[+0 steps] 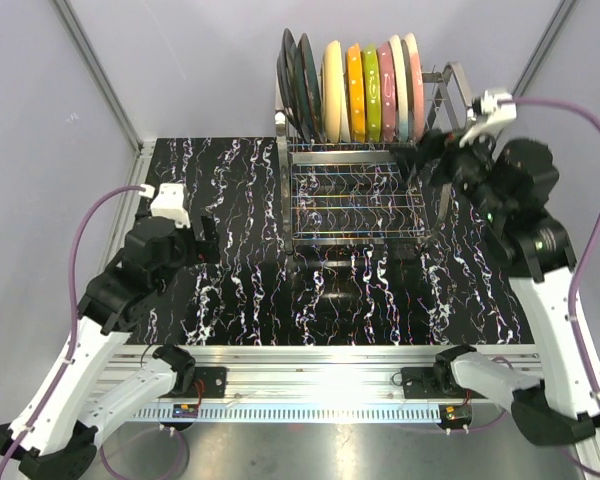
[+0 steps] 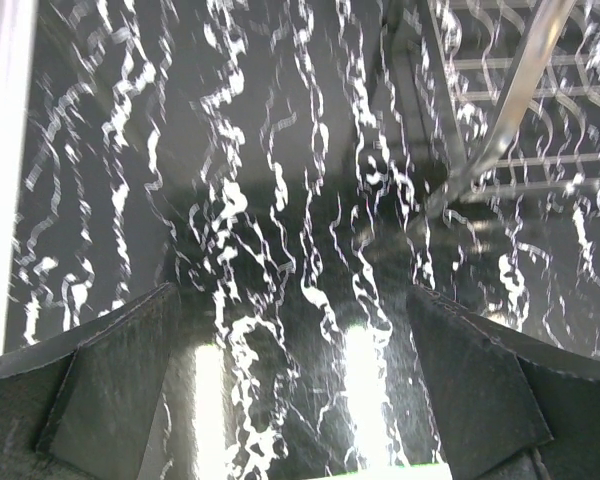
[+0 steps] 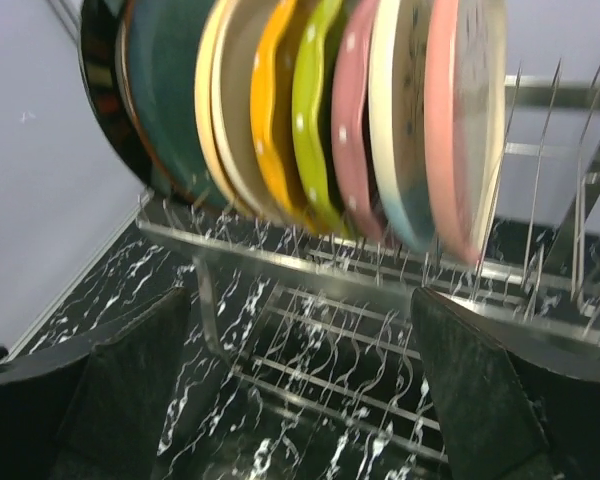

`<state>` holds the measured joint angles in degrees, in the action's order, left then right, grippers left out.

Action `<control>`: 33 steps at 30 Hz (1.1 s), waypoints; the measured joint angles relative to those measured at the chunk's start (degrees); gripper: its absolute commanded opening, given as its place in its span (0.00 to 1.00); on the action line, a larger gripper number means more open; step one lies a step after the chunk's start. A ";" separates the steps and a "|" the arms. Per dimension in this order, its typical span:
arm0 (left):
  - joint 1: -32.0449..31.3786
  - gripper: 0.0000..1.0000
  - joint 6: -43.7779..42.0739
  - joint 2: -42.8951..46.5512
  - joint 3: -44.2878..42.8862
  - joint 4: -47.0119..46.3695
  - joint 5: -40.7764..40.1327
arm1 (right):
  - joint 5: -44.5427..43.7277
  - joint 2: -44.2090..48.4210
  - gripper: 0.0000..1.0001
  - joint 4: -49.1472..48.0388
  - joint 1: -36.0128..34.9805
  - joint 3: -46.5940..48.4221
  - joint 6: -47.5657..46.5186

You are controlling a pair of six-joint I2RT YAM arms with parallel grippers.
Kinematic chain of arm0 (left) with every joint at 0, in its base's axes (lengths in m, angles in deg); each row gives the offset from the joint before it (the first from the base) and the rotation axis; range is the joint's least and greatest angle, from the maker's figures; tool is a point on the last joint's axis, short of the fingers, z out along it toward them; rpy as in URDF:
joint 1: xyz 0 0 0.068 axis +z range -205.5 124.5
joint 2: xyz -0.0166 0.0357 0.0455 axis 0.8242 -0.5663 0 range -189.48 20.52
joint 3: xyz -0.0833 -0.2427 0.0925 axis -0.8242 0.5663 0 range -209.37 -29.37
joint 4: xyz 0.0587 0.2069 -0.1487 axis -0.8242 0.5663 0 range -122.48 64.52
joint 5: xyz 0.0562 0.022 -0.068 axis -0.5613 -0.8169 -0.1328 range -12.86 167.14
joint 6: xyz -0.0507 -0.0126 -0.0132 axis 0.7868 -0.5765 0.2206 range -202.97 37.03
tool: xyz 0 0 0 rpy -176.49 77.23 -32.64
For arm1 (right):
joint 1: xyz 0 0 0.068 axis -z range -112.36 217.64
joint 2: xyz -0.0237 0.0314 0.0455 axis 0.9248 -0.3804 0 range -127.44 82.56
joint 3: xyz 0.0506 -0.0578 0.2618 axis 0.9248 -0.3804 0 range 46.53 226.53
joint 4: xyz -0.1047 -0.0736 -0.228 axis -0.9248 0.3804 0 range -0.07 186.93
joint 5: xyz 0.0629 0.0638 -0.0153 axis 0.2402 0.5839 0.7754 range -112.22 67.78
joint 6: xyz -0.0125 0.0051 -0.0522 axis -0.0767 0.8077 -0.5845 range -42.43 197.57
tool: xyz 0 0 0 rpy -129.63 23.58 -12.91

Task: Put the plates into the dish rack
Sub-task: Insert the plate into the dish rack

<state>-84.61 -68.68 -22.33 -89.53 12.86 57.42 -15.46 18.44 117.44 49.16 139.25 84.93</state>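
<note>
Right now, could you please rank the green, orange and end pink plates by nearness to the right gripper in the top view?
From the right gripper:
1. End pink plate, right end of the dish rack.
2. Green plate, mid-row.
3. Orange plate, just left of green.

There's the dish rack (image 1: 355,195), set toward the far side of the table (image 1: 230,280), about one o'clock from centre. The plates (image 1: 355,85) stand on edge, side by side, along its back tier at twelve o'clock. The right hand (image 1: 432,152) is at the rack's three o'clock end, and the left hand (image 1: 205,240) is out at nine, apart from it.
</note>
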 measured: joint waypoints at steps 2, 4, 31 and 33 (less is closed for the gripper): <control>0.00 0.99 -0.63 0.57 -1.09 -0.11 -0.46 | 0.35 5.18 1.00 0.02 0.00 -7.06 0.94; 0.00 0.99 -0.96 1.33 -1.66 -0.44 -0.83 | 0.35 9.51 1.00 0.61 0.00 -13.18 1.99; 0.00 0.99 -1.38 20.92 13.40 -7.45 -3.52 | -25.86 36.70 1.00 15.91 0.00 -44.09 22.01; 0.00 0.99 -1.38 19.80 13.40 -7.56 -3.50 | -27.54 36.68 1.00 16.11 0.00 -44.06 22.71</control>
<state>-84.61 -70.06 -2.53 -76.13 5.30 53.92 -43.00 55.12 133.55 49.16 95.19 107.64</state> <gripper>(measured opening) 0.988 0.994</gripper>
